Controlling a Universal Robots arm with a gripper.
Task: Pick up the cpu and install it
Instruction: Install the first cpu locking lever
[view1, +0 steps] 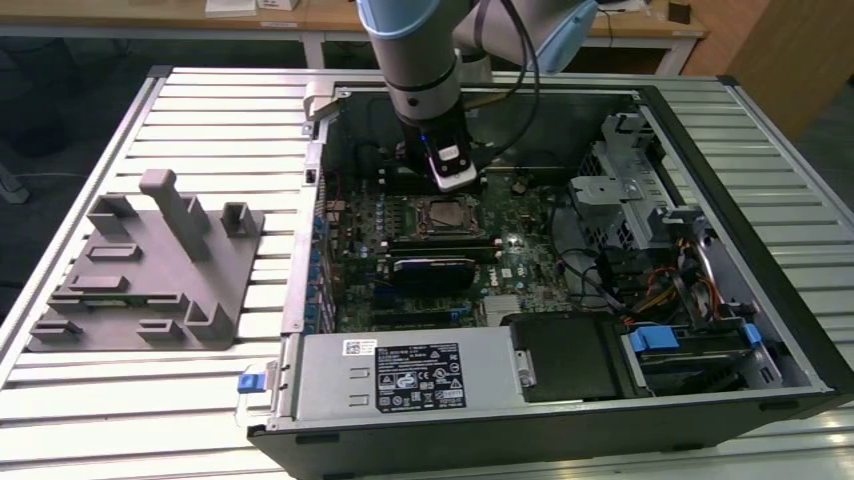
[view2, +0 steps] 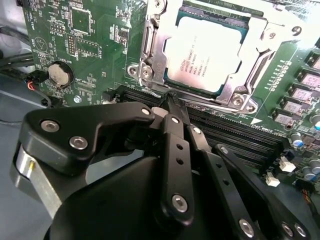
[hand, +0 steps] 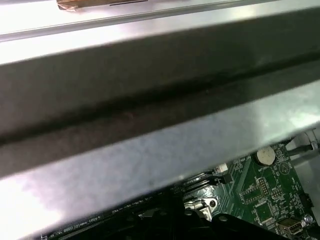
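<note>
second wrist view shows the cpu (view2: 204, 52) lying flat in its socket on the green board (view2: 95, 45), shiny top facing up. it is square, so it has no long side, and its edges line up with the metal frame (view2: 150, 55) around it. the black hand (view2: 172, 102) is just beside the frame, its fingers pressed together and holding nothing. exterior view shows the arm (view1: 420, 70) reaching down into the open computer case (view1: 747, 240), with the cpu (view1: 442, 213) just below the hand. a grey plastic holder (view1: 147, 265) sits on the desk (view1: 214, 120), well apart.
</note>
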